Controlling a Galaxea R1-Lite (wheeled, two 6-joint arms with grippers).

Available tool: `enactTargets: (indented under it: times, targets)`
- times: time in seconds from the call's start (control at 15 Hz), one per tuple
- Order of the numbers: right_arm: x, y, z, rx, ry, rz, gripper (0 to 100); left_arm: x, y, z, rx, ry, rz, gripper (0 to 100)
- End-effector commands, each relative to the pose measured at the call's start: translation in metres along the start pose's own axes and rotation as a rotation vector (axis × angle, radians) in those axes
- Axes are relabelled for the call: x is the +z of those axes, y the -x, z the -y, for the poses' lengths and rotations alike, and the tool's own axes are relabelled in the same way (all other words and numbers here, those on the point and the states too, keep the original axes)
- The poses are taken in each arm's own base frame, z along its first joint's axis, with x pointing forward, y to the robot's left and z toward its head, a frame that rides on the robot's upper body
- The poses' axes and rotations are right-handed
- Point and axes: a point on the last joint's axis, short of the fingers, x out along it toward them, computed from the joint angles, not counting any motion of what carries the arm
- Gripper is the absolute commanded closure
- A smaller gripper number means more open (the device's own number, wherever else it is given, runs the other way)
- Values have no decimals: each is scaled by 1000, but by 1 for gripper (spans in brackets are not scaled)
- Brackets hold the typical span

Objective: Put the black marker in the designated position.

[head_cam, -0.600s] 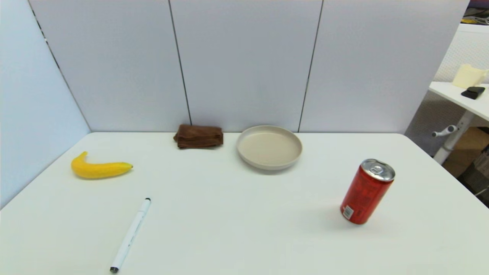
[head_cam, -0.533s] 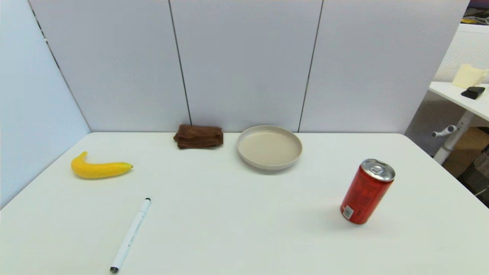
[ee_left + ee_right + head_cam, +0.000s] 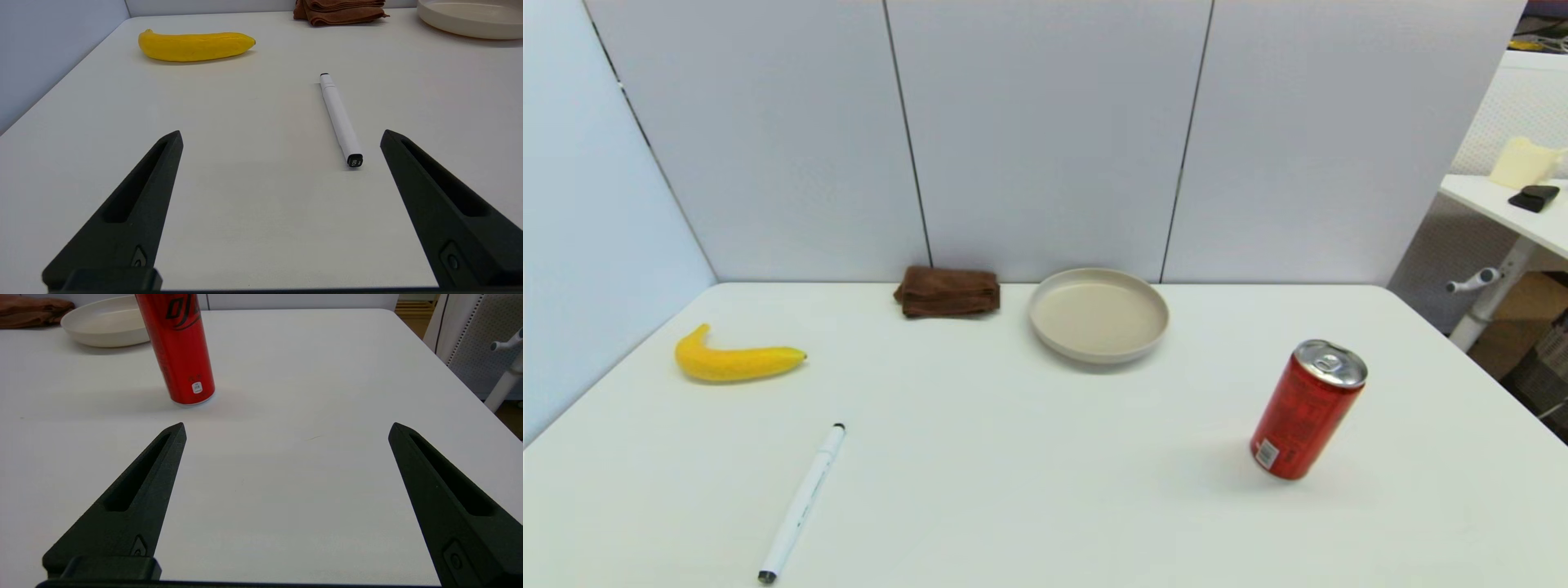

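Note:
The black marker (image 3: 803,502), white-barrelled with black tips, lies flat on the white table (image 3: 1013,474) near its front left edge. In the left wrist view the marker (image 3: 340,118) rests just ahead of my left gripper (image 3: 282,136), close to one finger; that gripper is open and holds nothing. My right gripper (image 3: 286,428) is open too, low over bare table, short of the red can (image 3: 177,347). Neither arm shows in the head view.
A yellow banana (image 3: 734,359) lies at the left, behind the marker. A folded brown cloth (image 3: 947,291) and a beige plate (image 3: 1098,314) sit at the back by the wall. The red can (image 3: 1307,408) stands upright at the right. The table's right edge (image 3: 461,379) is close.

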Motion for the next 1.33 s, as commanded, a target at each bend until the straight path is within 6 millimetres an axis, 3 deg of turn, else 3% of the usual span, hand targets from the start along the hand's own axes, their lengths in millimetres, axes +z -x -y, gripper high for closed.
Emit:
enactTargets:
  times: [0.07, 0.6, 0.67, 0.8, 0.87, 1.07, 1.2, 1.33]
  targets:
    - [0, 0, 0, 0, 0, -1, 0, 0, 0, 0, 0, -1, -1, 0]
    - [0, 0, 0, 0, 0, -1, 0, 1, -2, -1, 23, 28, -20, 0]
    - [0, 0, 0, 0, 0, -1, 0, 14, -4, -1, 17, 20, -16, 0]
    - [0, 0, 0, 0, 0, -1, 0, 63, -15, -3, -25, -18, -59, 0]
    - [0, 0, 0, 0, 0, -1, 0, 92, -29, -5, -65, -27, -141, 0]
    - [0, 0, 0, 0, 0, -1, 0, 137, -81, -2, -161, -34, -286, 0]
    - [0, 0, 0, 0, 0, -1, 0, 154, -119, 6, -228, -45, -353, 0]
    - [0, 0, 0, 0, 0, -1, 0, 157, -160, 17, -251, -57, -448, 0]
